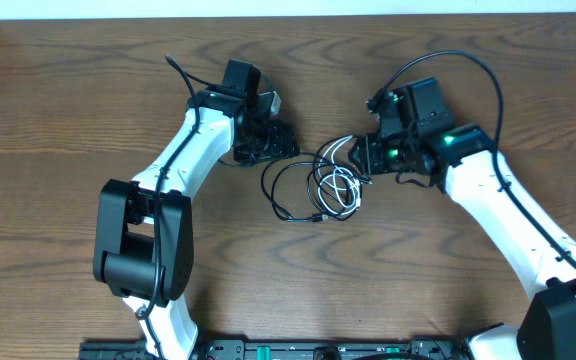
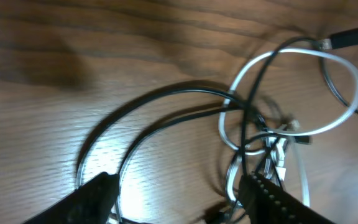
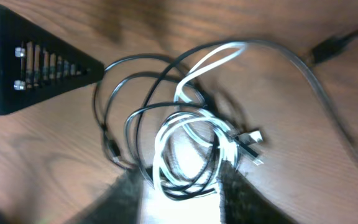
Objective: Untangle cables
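The cables (image 1: 320,183) lie as a small tangle of black and white loops on the wooden table between my two grippers. My left gripper (image 1: 284,141) sits at the tangle's upper left. In its wrist view the left gripper (image 2: 179,194) is open wide, and black loops (image 2: 166,94) and a white loop (image 2: 348,111) lie ahead of it. My right gripper (image 1: 361,160) is at the tangle's right. In its wrist view the right gripper (image 3: 182,200) has blurred fingers (image 3: 129,202) standing apart on either side of the bottom of the white loops (image 3: 166,140) and black loops (image 3: 185,186).
A black plug (image 2: 352,37) on a dark cord lies beyond the tangle; it also shows as plug (image 3: 328,47). The left gripper's finger (image 3: 39,62) reaches in at the upper left of the right wrist view. The table's far edge (image 1: 288,14) runs along the top.
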